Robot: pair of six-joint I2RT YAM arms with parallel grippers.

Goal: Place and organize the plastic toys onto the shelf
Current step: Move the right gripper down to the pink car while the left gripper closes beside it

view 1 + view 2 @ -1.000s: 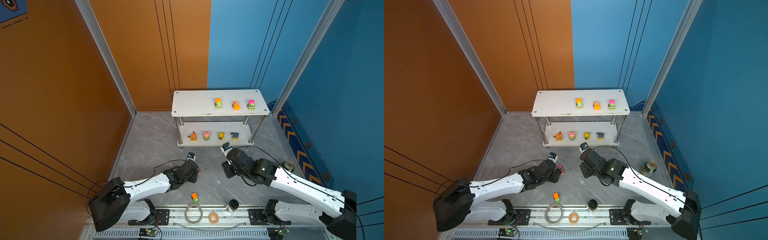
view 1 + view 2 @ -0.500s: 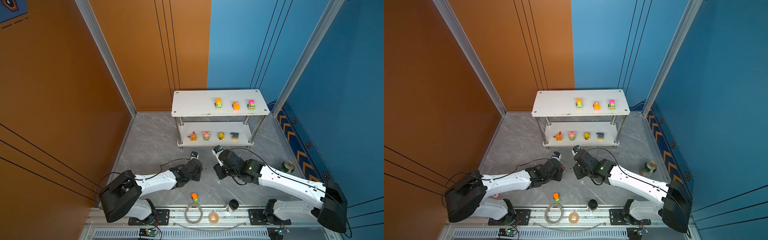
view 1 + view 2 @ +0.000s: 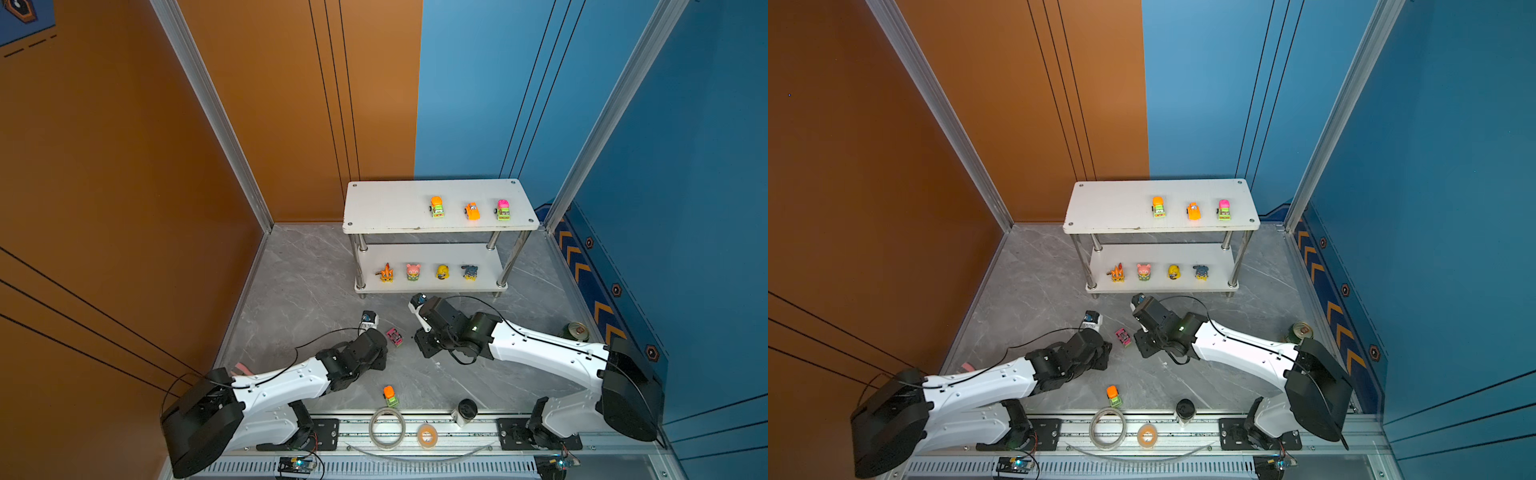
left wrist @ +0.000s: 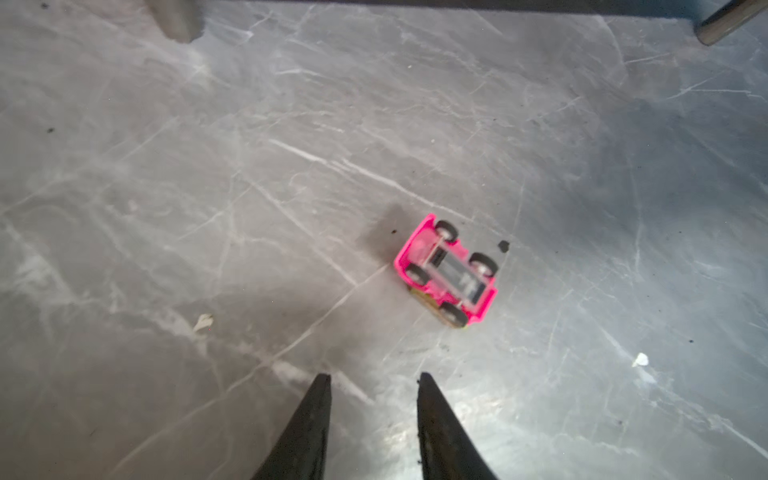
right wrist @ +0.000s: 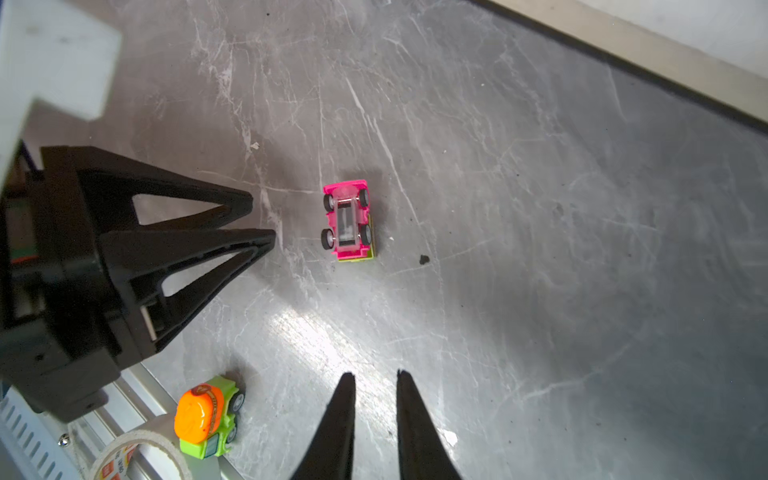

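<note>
A pink car [image 3: 394,336] [image 3: 1122,337] lies upside down on the grey floor between my two arms, wheels up [image 4: 446,270] [image 5: 348,220]. My left gripper [image 4: 374,376] is open and empty, a short way from the car; its fingertips [image 5: 262,218] point at it. My right gripper [image 5: 375,373] stands narrowly open, empty, also short of the car. An orange-and-green car [image 3: 390,395] [image 5: 206,417] stands near the front rail. The shelf [image 3: 386,208] carries three cars [image 3: 471,211] on top and several figurines [image 3: 413,272] on its lower board.
Two tape rolls [image 3: 387,428] [image 3: 427,435] and a black-capped cylinder [image 3: 466,409] sit on the front rail. A green can [image 3: 575,331] stands by the right wall. A chrome shelf post [image 4: 176,20] is some way beyond the pink car.
My right arm has swung left toward the pink car. My left gripper has narrowed its jaws and pulled back a little, leaving the car in plain view.
</note>
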